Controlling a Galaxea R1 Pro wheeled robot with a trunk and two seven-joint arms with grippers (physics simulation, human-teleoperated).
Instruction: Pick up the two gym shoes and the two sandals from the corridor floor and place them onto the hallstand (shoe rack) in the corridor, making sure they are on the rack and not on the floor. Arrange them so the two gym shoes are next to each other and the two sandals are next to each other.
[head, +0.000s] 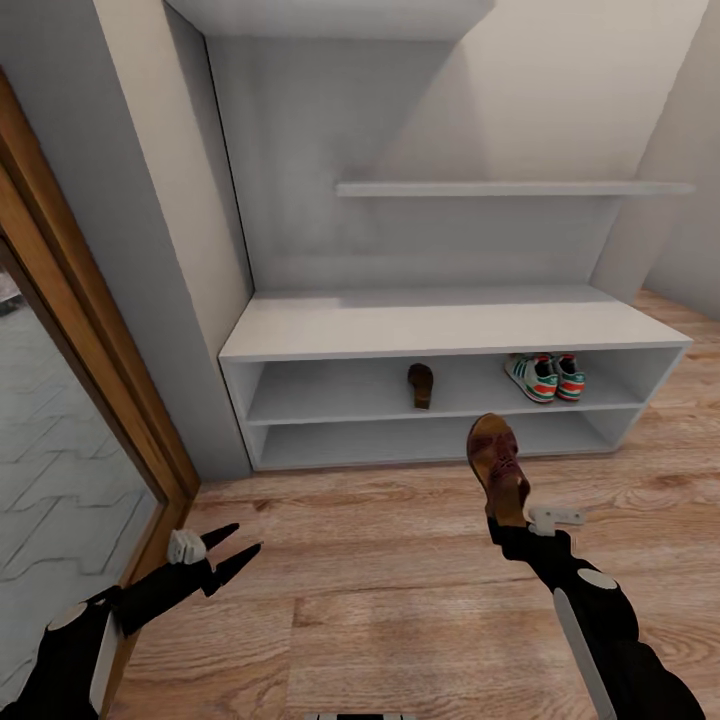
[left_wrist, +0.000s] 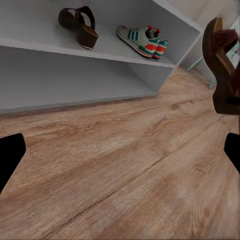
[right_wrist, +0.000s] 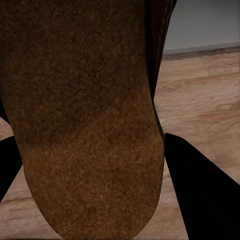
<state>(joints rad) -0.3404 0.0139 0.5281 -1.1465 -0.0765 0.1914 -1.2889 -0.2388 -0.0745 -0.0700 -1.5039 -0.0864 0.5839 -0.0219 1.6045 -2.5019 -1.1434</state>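
The pale hallstand (head: 450, 330) stands against the wall. On its upper shelf slot, the two gym shoes (head: 545, 377) sit side by side at the right, and one dark brown sandal (head: 421, 384) lies near the middle. They also show in the left wrist view: gym shoes (left_wrist: 142, 41), sandal (left_wrist: 79, 26). My right gripper (head: 508, 524) is shut on the heel end of the second sandal (head: 496, 466), held above the corridor floor (head: 380, 590) in front of the rack; its tan footbed (right_wrist: 85, 125) is close to the right wrist camera. My left gripper (head: 232, 551) is open and empty at the lower left.
A wood-framed glass door (head: 60, 420) runs along the left beside my left arm. A wall shelf (head: 510, 188) hangs above the bench top. The lower shelf slot (head: 400, 440) holds nothing.
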